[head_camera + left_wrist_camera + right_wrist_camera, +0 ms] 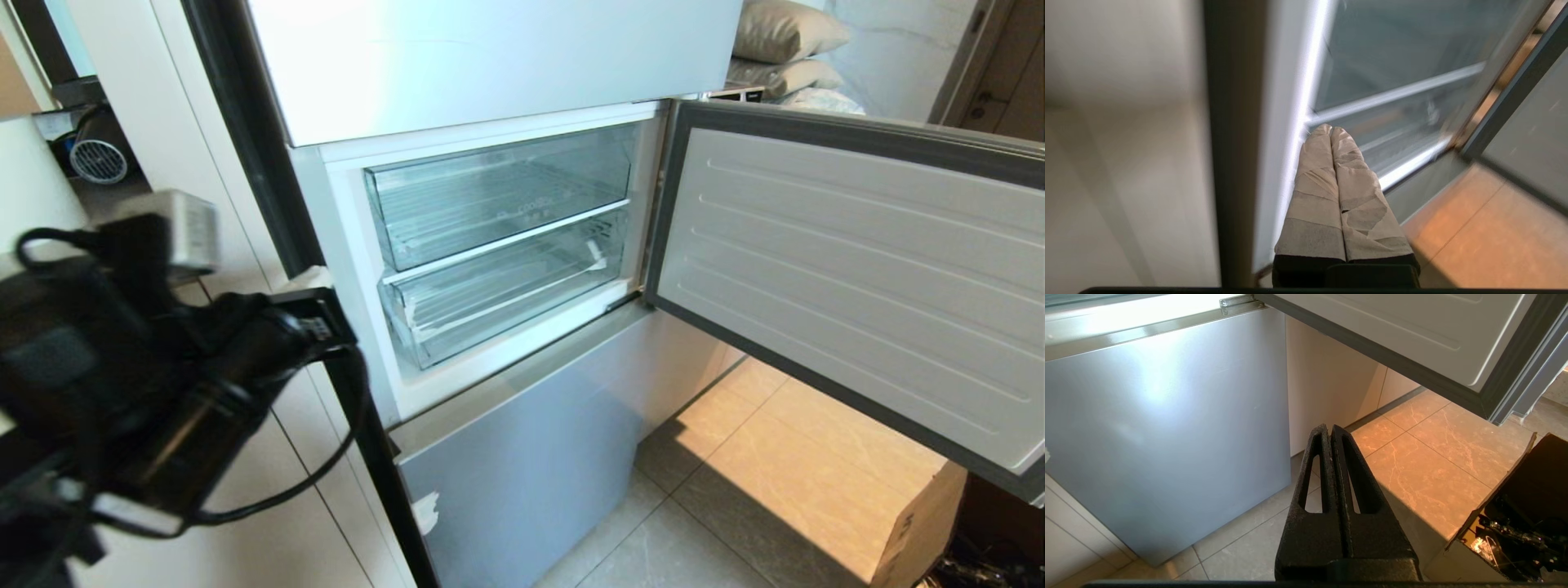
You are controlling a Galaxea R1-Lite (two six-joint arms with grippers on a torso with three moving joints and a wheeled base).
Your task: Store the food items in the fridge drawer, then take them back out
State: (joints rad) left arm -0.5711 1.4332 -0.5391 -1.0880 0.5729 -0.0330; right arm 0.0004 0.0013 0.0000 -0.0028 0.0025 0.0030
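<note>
The left gripper, its tape-wrapped jaws pressed together and holding nothing, points at the wide transparent ribbed fridge drawer, pushed in below the clear "coolBox" drawer; both look empty. The right gripper, jaws closed, hangs near the open cardboard box.

Pale cabinet panels stand beside the fridge, and warm light falls across the marbled floor tiles. A cardboard box sits on the floor beneath the open fridge door; cushions are stacked behind it.
</note>
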